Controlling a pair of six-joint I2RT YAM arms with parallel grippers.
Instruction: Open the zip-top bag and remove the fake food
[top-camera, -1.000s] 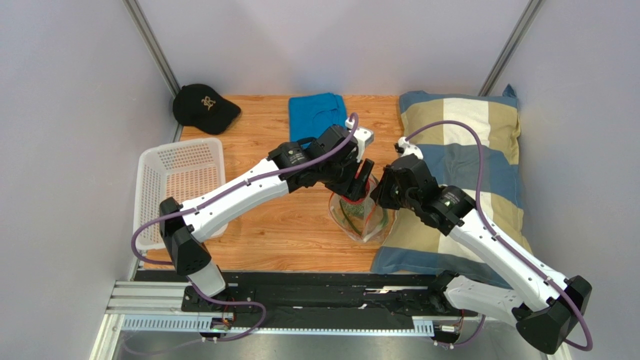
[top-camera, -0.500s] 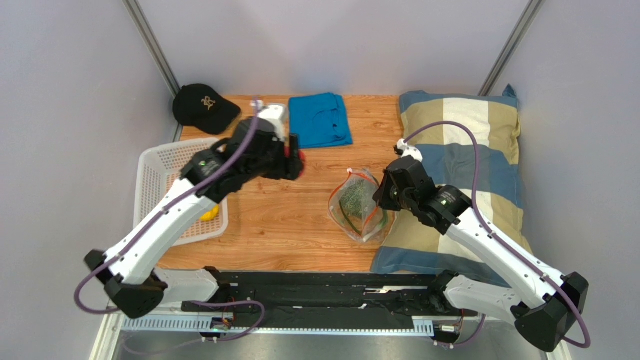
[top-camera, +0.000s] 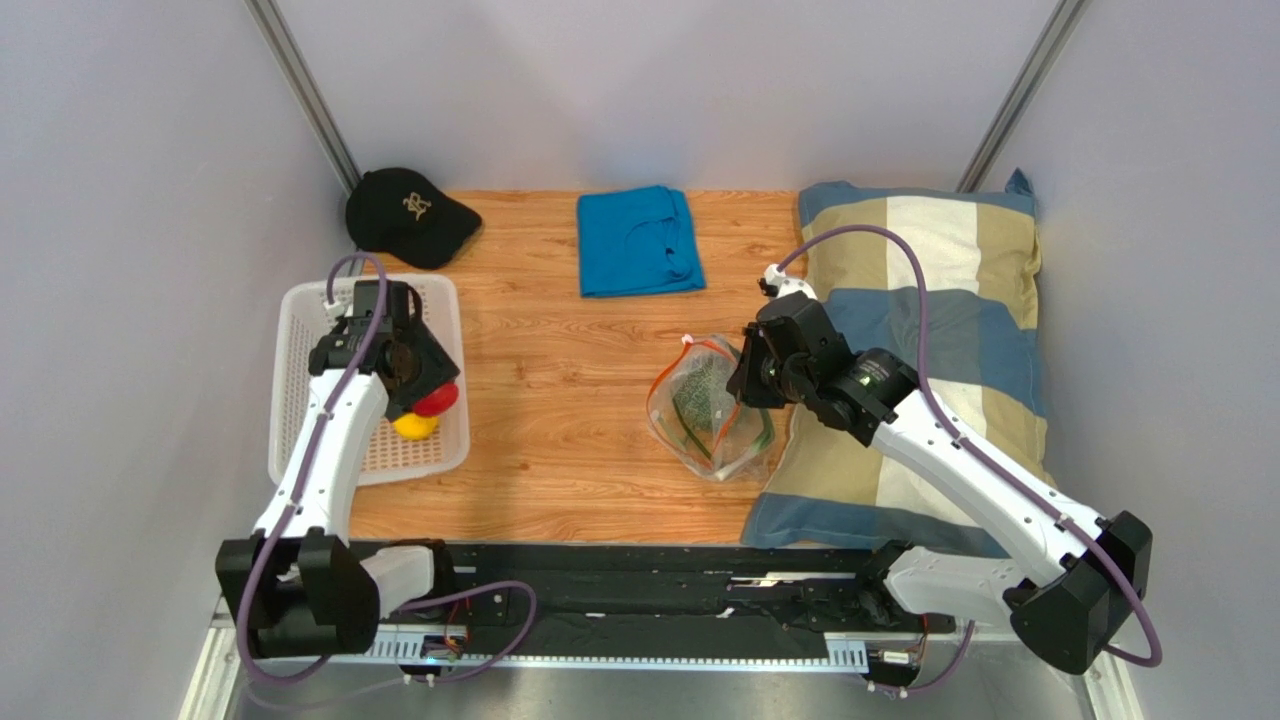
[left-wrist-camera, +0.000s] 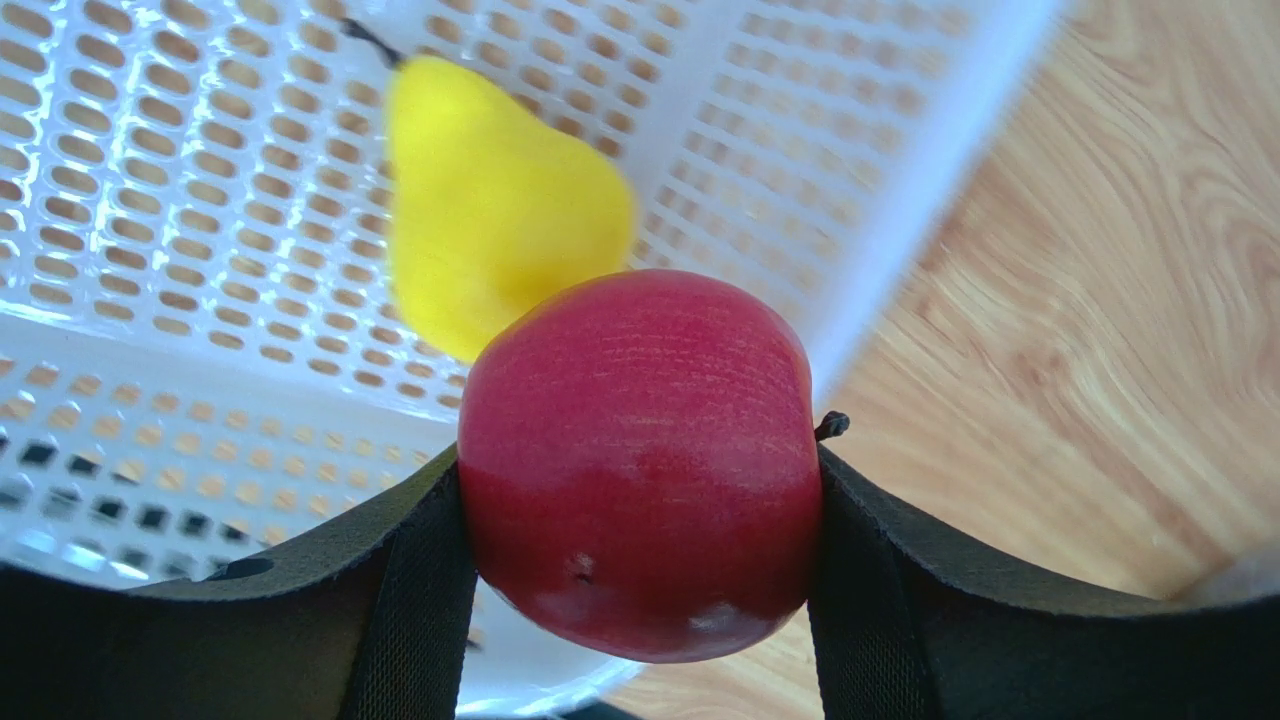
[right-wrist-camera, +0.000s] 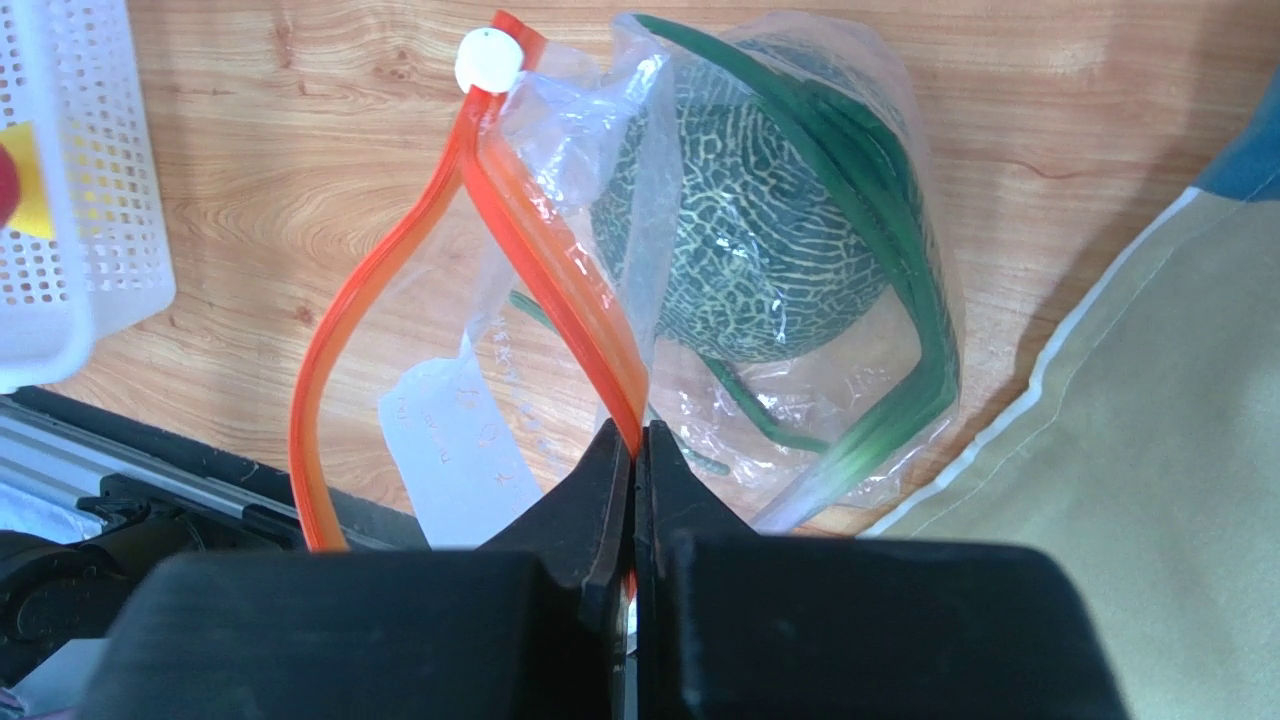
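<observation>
My left gripper (top-camera: 425, 393) is shut on the red round fruit (left-wrist-camera: 640, 458) and holds it over the near right corner of the white basket (top-camera: 323, 323). The yellow fruit (left-wrist-camera: 489, 203) lies in the basket just below it. My right gripper (right-wrist-camera: 633, 438) is shut on the orange-red zip strip (right-wrist-camera: 549, 263) of the clear zip-top bag (top-camera: 706, 405), whose mouth gapes open; the white slider (right-wrist-camera: 489, 63) sits at the strip's far end. The grey-green netted melon is inside the bag.
A black cap (top-camera: 406, 213) lies at the back left and a folded blue cloth (top-camera: 637, 240) at the back middle. A checked pillow (top-camera: 939, 345) fills the right side, touching the bag. A black rail (top-camera: 646, 578) runs along the near edge.
My left arm swung from the bag to the left with the red fruit and now holds it over the basket. My right gripper kept its hold on the zip strip.
</observation>
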